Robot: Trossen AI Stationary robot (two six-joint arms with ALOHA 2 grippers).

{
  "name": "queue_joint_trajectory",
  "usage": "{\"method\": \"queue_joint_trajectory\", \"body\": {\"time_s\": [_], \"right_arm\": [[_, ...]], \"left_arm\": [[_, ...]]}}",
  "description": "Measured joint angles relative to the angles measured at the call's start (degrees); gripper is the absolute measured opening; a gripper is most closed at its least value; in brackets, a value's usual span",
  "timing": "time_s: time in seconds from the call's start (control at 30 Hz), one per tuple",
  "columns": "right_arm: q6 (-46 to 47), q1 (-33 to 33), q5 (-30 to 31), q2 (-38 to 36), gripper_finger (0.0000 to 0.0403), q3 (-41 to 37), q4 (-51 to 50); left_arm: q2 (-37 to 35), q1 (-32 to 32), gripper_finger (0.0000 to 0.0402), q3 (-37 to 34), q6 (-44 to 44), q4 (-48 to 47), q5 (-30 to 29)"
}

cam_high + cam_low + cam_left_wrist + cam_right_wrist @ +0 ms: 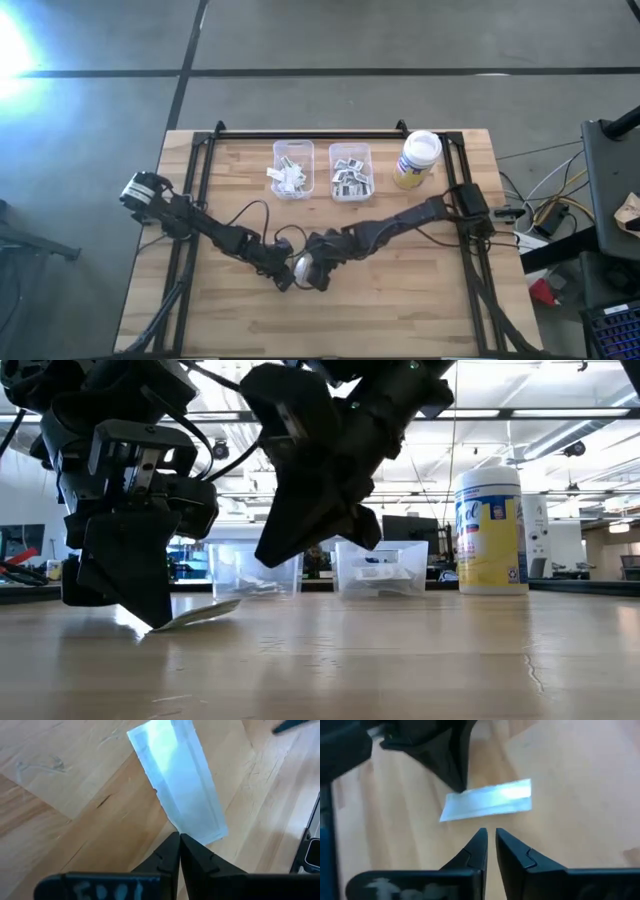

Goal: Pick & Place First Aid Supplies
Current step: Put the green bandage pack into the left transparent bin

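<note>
Pinching one end of a long pale paper strip packet [179,782], our left gripper [179,839] holds it; our right gripper [491,834] hovers beside, fingers nearly together, empty.

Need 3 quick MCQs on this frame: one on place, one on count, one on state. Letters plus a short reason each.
1. Where does the white-lidded jar stand?
A. right of both bins, at the far edge of the table
B. between the two bins
C. at the near edge, by the grippers

2. How many clear bins stand on the table?
A. one
B. two
C. four

3. What is the left gripper doing?
A. open above a bin
B. shut on one end of a long pale packet
C. holding the jar

Answers:
1 A, the high view shows the jar right of the right bin.
2 B, the left bin and the right one stand side by side.
3 B, the left wrist view shows the fingers pinched on the strip's end.
</note>
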Motion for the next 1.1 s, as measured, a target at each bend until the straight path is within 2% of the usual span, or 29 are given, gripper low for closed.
{"method": "queue_joint_trajectory", "body": {"time_s": [0.17,0.47,1.1], "right_arm": [[2.2,-1.6,-6.0,0.8,0.0063,-0.2,0.0],[6.4,-3.3,-6.2,1.7,0.0123,-1.0,0.5],[11.6,-4.2,-5.2,2.0,0.0156,-1.4,3.8]], "left_arm": [[0.0,0.0,0.0032,0.0,-0.1,-0.1,0.0],[0.0,0.1,0.0032,0.0,-0.2,-0.2,0.0],[0.0,0.1,0.0032,0.0,0.0,-0.2,0.0]]}}
